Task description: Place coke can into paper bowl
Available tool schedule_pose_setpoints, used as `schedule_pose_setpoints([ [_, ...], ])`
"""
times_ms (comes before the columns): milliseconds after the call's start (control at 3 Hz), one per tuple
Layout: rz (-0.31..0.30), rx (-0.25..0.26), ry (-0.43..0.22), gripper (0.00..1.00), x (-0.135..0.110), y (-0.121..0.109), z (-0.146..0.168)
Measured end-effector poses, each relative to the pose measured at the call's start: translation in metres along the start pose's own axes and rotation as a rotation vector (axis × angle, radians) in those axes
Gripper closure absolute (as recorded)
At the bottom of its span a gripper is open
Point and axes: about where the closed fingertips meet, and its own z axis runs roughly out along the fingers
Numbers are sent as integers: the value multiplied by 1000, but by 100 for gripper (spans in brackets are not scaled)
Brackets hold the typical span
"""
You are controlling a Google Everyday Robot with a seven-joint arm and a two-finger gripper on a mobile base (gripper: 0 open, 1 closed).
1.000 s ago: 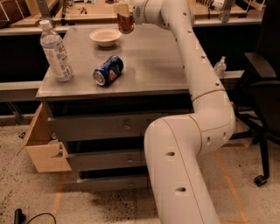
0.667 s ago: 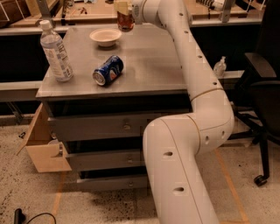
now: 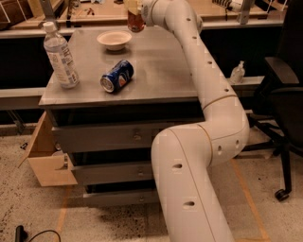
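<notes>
Holding the coke can (image 3: 136, 23) clamped, the gripper (image 3: 135, 12) stays raised just right of the paper bowl (image 3: 114, 40), release pending.

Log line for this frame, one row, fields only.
gripper: jaws shut on coke can, held above table | paper bowl: empty, left of can | Pepsi can: on its side | placement: not yet done
</notes>
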Motion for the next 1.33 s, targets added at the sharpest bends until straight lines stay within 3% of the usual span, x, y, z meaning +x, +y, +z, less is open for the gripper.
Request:
schedule_pose_setpoints([
  [333,-2,35,21,100,4,-3,5],
  [1000,6,33,53,100,20,6,11],
  [1333,-45,37,44,100,23,17,18],
])
